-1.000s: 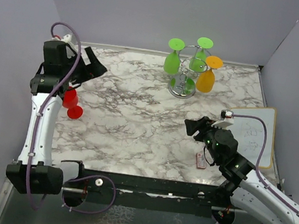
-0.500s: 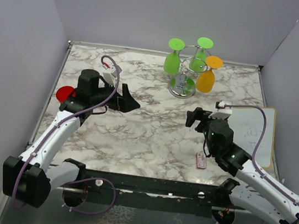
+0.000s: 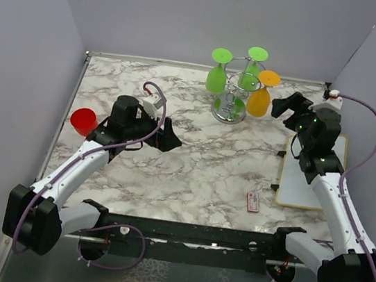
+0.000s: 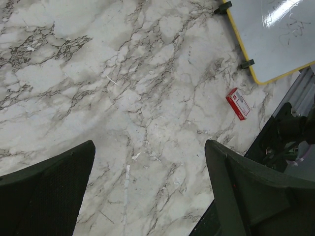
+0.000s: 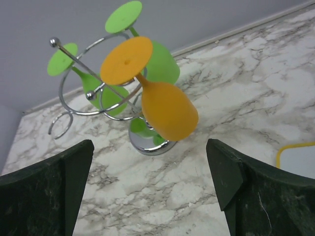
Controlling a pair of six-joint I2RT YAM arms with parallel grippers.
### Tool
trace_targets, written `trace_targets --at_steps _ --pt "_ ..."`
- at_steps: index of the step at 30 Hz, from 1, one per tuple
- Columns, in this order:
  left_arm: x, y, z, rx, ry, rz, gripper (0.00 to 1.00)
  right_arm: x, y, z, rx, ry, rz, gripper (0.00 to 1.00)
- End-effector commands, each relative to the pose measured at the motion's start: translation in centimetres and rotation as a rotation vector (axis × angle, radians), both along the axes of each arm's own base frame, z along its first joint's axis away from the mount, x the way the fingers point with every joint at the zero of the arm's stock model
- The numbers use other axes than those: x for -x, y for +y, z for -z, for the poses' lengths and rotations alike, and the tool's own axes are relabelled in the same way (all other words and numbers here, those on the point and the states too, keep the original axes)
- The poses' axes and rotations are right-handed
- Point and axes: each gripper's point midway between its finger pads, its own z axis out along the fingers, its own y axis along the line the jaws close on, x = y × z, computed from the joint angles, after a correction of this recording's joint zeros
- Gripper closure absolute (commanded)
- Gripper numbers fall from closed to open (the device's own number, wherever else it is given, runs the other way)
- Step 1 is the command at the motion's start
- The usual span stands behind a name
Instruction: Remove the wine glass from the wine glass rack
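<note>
- The wine glass rack (image 3: 236, 84) is chrome wire on a round disc base. It stands near the far edge of the marble-patterned table (image 3: 190, 176).
- An orange wine glass (image 3: 259, 100) hangs bowl-down on the rack's right side, and two green wine glasses (image 3: 216, 76) hang beside it.
- Right gripper (image 3: 283, 107): jaws spread wide and empty, just right of the orange wine glass, not touching it.
- Left gripper (image 3: 171, 139): jaws wide and empty, over bare tabletop.
- A red glass (image 3: 84, 121) sits at the left edge.
- The yellow-framed whiteboard (image 3: 308, 182) at the right edge is partly covered by the right arm.
- In the right wrist view, the orange bowl partly hides the rack base.
</note>
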Motion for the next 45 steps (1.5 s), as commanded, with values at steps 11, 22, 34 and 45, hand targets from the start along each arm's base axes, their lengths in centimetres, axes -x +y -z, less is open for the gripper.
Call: trace_targets --at_steps 11,22,34,45 --pt "0.2 0.1 -0.2 -0.011 -0.064 0.021 0.05 -5.2 0.4 -4.6 -0.514 0.054 -0.294 0.03" --pt "0.1 -0.2 0.5 -0.019 -0.052 0.028 0.05 -8.5 1.1 -3.1 -0.776 0.095 -0.315 0.23" --pt "0.0 -0.3 0.6 -0.026 -0.055 0.030 0.06 -9.6 1.5 -1.5 -0.888 0.132 -0.320 0.47" --pt "0.0 -0.3 0.5 -0.029 -0.060 0.032 0.06 -9.9 2.2 -1.5 -0.927 0.144 -0.339 0.61"
